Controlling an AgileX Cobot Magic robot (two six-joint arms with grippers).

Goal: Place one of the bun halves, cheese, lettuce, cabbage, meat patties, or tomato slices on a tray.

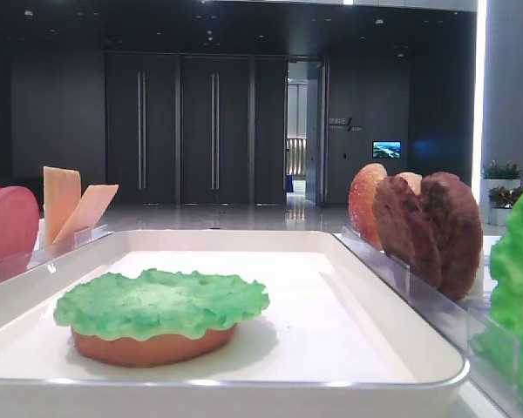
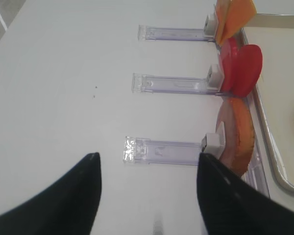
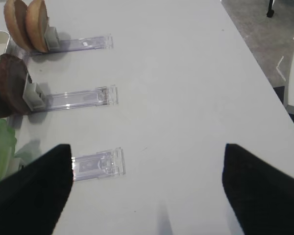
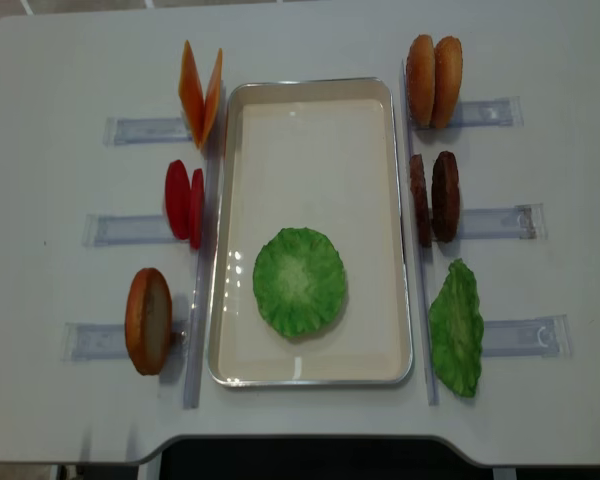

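Observation:
The white tray (image 4: pixel 310 160) lies mid-table. In it a green lettuce leaf (image 4: pixel 299 280) rests flat on a bun half (image 1: pixel 152 346). Left of the tray stand cheese slices (image 4: pixel 200 92), tomato slices (image 4: pixel 184 200) and a bun half (image 4: pixel 147 320). To its right stand two bun halves (image 4: pixel 434 80), meat patties (image 4: pixel 435 197) and another lettuce leaf (image 4: pixel 456 328). My right gripper (image 3: pixel 146 147) is open over bare table beside the lettuce holder (image 3: pixel 95 164). My left gripper (image 2: pixel 148 155) is open, empty, near the left bun (image 2: pixel 237 132). Neither arm shows in the overhead view.
Clear plastic holders (image 4: pixel 500 222) stick out sideways from each stack toward the table edges. In the left wrist view the tray rim (image 2: pixel 264 127) runs close behind the bun, tomato (image 2: pixel 242 68) and cheese (image 2: pixel 235 14). The table's right edge (image 3: pixel 264 78) borders grey floor.

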